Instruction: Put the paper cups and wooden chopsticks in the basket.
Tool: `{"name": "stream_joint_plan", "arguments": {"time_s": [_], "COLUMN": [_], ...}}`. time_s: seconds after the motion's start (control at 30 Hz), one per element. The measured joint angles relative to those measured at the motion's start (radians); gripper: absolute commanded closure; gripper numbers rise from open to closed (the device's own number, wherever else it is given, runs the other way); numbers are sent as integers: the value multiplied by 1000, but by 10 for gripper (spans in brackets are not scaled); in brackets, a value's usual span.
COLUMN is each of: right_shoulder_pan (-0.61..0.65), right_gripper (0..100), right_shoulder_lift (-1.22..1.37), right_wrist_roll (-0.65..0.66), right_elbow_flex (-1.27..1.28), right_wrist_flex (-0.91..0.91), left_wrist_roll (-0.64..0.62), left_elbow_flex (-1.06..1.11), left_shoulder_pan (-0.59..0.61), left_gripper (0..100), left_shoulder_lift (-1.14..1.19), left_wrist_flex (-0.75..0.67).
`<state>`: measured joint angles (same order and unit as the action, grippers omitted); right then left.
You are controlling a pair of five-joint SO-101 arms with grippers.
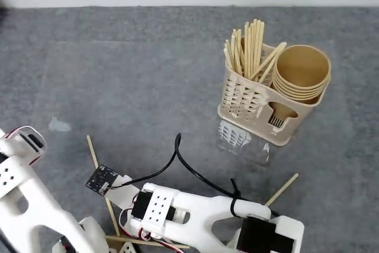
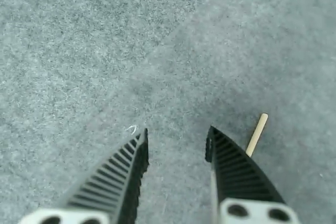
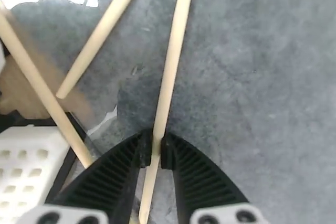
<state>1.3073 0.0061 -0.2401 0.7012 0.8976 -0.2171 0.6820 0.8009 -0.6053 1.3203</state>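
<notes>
Chopstick (image 3: pixel 172 61) lies near on the mat (image 3: pixel 262 77), nipped tight by my right pincer (image 3: pixel 156 142), likely for lifting to the far-right basket (image 1: pixel 249 111); left pincer (image 2: pixel 176 139) gapes half-open, idle.

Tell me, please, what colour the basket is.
Beige, with slotted walls; the basket shows best in the high view.
</notes>
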Motion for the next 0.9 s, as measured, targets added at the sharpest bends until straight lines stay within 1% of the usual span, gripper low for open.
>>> {"name": "stream_joint_plan", "arguments": {"time_s": [0.13, 0.2, 0.33, 0.53, 0.63, 0.73, 0.8, 0.9], "right_shoulder_pan": [-32, -69, -198, -382, -457, -539, -592, -654], "right_gripper": [991, 991, 991, 991, 991, 991, 991, 991], "right_shoulder_lift": [-3, -15, -103, -319, -425, -508, -548, -595], "right_wrist_roll": [3, 20, 77, 172, 187, 189, 189, 147], "right_elbow_flex": [-8, -3, 12, 12, 12, 12, 14, 14], "right_wrist_flex": [23, 38, 92, 140, 147, 149, 149, 149], "left_wrist_roll": [0, 0, 0, 0, 48, 86, 97, 94], "left_elbow_flex": [0, 0, 0, 0, 25, 54, 64, 84], "left_shoulder_pan": [0, 0, 0, -2, -41, -107, -153, -209], "left_gripper": [822, 822, 822, 823, 823, 823, 823, 823], "left_shoulder_lift": [0, 0, 0, 0, 0, 0, 0, 0], "left_wrist_flex": [0, 0, 0, 0, 6, 51, 71, 81]}}
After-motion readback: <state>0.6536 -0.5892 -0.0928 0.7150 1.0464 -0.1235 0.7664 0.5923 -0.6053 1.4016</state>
